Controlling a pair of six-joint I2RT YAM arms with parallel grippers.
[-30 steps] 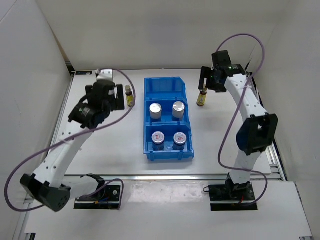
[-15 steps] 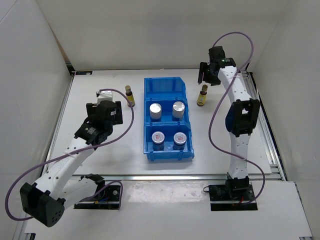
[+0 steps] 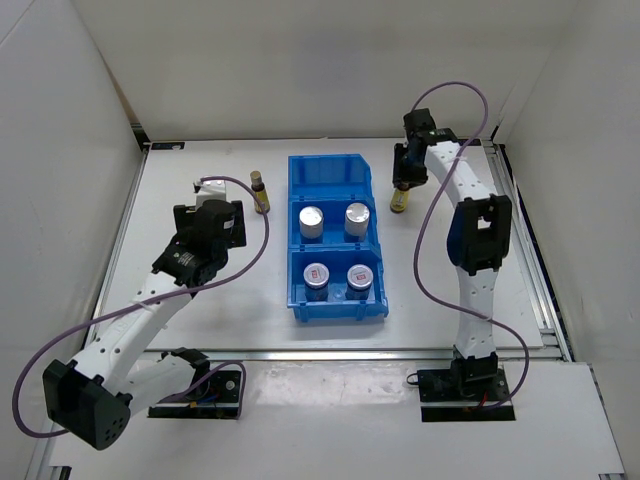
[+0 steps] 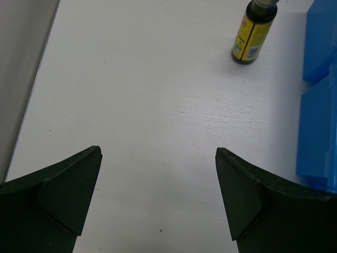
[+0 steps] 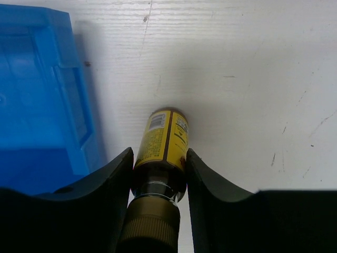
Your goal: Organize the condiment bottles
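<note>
The grasp is the step in hand: the right gripper (image 5: 158,158) is clamped tight on the shoulder of an amber bottle (image 5: 162,134), which stands on the table (image 5: 253,63) just beside the right wall of the blue bin (image 5: 37,84). The left gripper (image 4: 158,155) is spread wide and holds nothing, with the second amber bottle (image 4: 254,32) ahead of it near the bin's left wall. The white-silver cylinders (image 3: 311,221) fill the middle compartment and the dark jars (image 3: 317,277) the near one, so the far compartment looks like the amber pair's place (my reading, nothing marks it). Next comes a straight lift clearing the bin wall, then a carry leftward. From above the wrist hides the grip, the cap is cut off in the wrist view, and I cannot tell whether the base is off the table
</note>
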